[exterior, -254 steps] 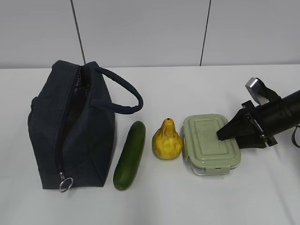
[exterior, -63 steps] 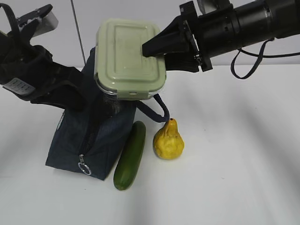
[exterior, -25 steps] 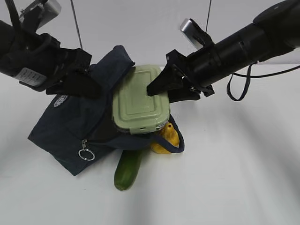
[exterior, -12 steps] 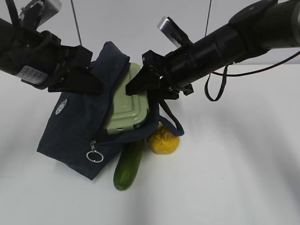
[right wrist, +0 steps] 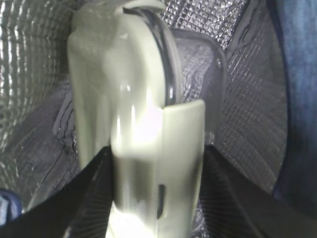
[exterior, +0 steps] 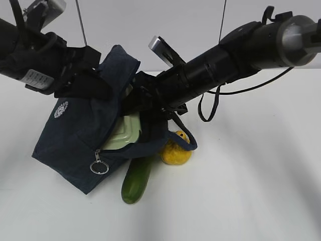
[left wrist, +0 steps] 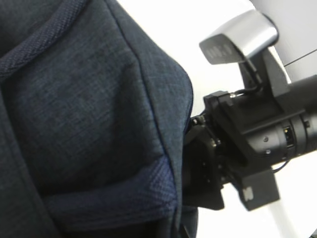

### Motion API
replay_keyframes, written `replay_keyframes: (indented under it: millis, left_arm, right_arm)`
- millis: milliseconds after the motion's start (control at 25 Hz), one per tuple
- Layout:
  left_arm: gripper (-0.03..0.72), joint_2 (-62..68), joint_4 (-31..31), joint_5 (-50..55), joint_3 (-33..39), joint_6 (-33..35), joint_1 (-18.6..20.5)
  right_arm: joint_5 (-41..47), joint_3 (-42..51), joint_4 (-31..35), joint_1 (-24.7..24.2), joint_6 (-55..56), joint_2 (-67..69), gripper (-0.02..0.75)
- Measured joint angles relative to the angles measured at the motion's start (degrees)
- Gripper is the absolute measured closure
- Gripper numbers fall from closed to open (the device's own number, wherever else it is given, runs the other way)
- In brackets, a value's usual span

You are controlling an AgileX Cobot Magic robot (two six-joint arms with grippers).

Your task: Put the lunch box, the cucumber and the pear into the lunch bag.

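The navy lunch bag is tilted up off the table, mouth facing right; my left gripper is shut on its upper edge. In the left wrist view the lunch bag's fabric and part of my right arm show and the jaws are hidden. My right gripper is shut on the sage-lidded lunch box, which is on edge inside the silver lining. From outside, only part of the lunch box shows in the bag's mouth. The cucumber and the pear lie on the table under the bag's mouth.
The bag's handle loop hangs over the pear. A silver zip ring dangles at the bag's lower front. The right arm crosses from upper right, with a black cable below it. White table lies to the right.
My right gripper has pushed the lunch box left and down, deeper into the bag, so less of its lid shows. The left gripper keeps its hold; the bag has sagged slightly.
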Motion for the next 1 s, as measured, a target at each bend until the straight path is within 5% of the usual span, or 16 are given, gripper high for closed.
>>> replay_keyframes:
  millis: [840, 1000]
  left_arm:
    - [0.687, 0.07, -4.13, 0.97, 0.00, 2.97, 0.00]
    - [0.687, 0.07, -0.87, 1.16, 0.00, 2.97, 0.00]
  right_arm:
    - [-2.22, -3.89, -0.76, 1.11, -0.45, 3.16, 0.306]
    - [-1.99, -5.32, -6.73, 1.11, -0.04, 2.78, 0.306]
